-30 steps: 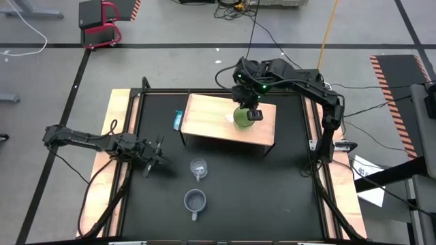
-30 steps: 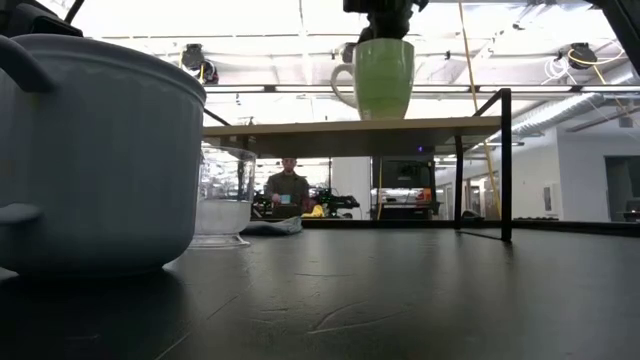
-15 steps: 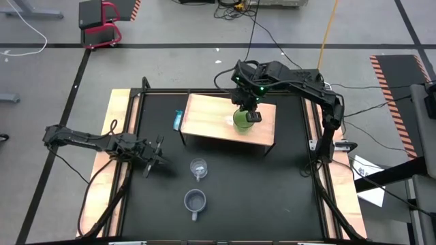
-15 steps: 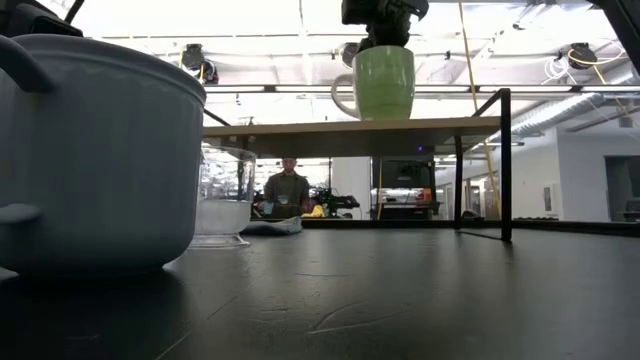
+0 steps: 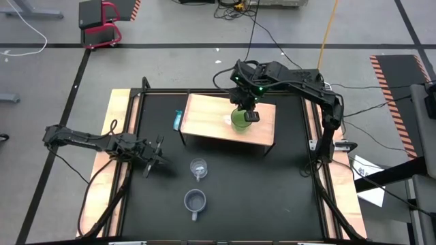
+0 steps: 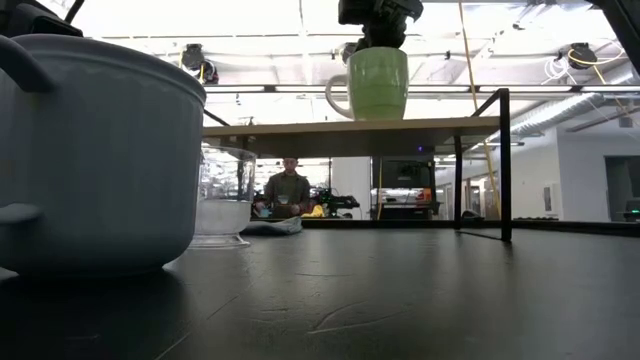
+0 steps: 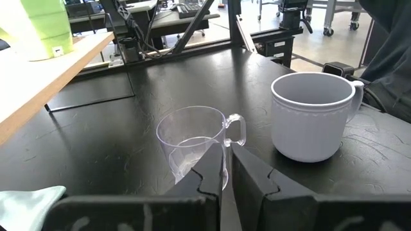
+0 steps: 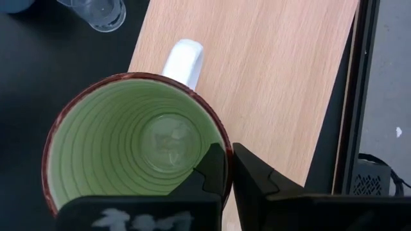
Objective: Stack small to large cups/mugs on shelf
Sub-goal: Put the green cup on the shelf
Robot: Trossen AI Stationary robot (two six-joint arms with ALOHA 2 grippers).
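Observation:
The lime-green mug [image 5: 240,118] hangs upright over the right half of the tan wooden shelf [image 5: 204,116], with my right gripper [image 8: 229,157] shut on it from above. In the low view the mug [image 6: 378,85] stands just above the shelf board [image 6: 300,130], whose front edge hides its base. The clear glass cup [image 5: 198,168] and the grey-blue mug [image 5: 195,201] stand on the black tabletop nearer the front edge. My left gripper [image 5: 155,155] is shut and empty near the table's left side, pointing at the glass cup [image 7: 192,144]. My right gripper grips the green mug's rim [image 8: 215,138] about a quarter of the way round from the white handle [image 8: 183,61]. One finger is inside the mug and one outside. The fingers point down from above. The mug is upright; whether its base touches the shelf I cannot tell.
A light blue cloth [image 5: 178,120] lies on the tabletop by the shelf's left end. Dark frame posts [image 6: 505,160] stand around the shelf. The shelf's left half [image 8: 276,64] is bare wood. A person [image 6: 288,190] sits far behind the table.
My right gripper has gone down a little and slightly toward the table's left edge with the green mug, still shut on its rim. The mug stays upright and now stands lower over the shelf.

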